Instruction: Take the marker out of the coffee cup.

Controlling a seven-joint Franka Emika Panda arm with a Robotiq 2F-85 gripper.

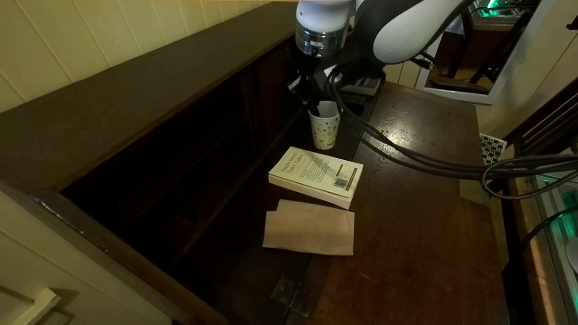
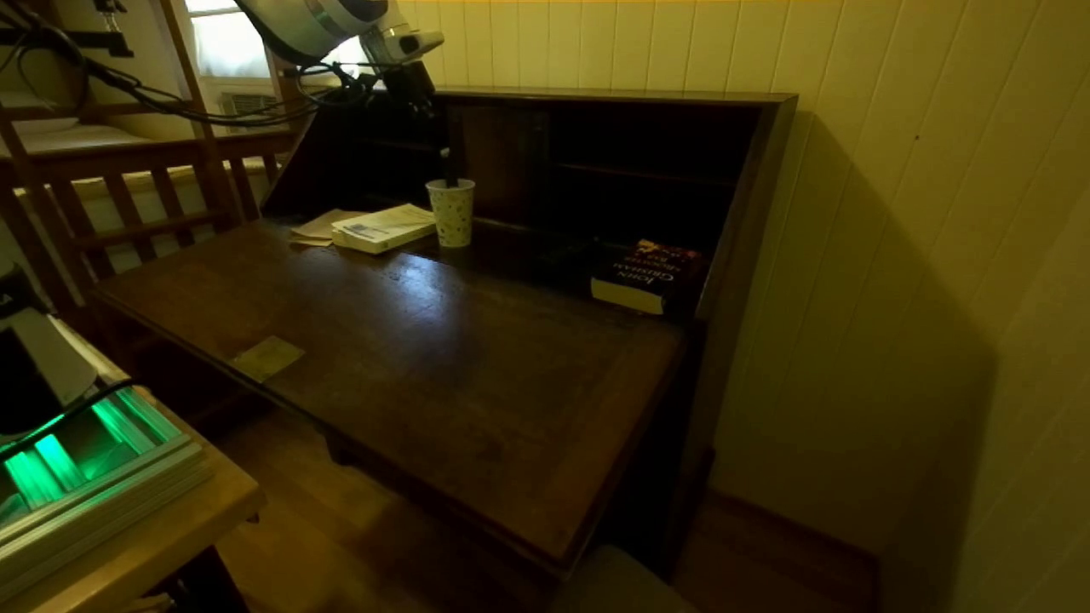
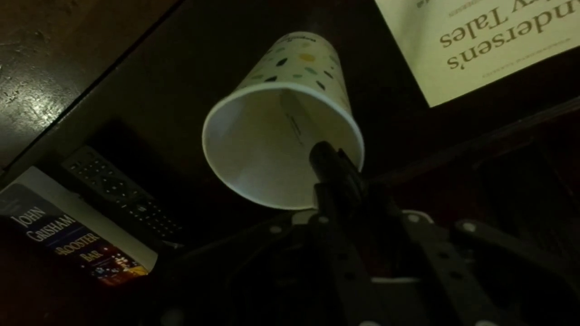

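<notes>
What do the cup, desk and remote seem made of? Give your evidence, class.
Cup: probably paper, fairly matte; thin wall, rolled-looking lip, printed specks.
Desk: likely varnished wood; brown, worn, glossy where light strikes.
Remote: perhaps dark plastic, given its button rows; too dim to judge finish.

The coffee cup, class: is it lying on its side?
No, the coffee cup stands upright on the desk in an exterior view.
</notes>
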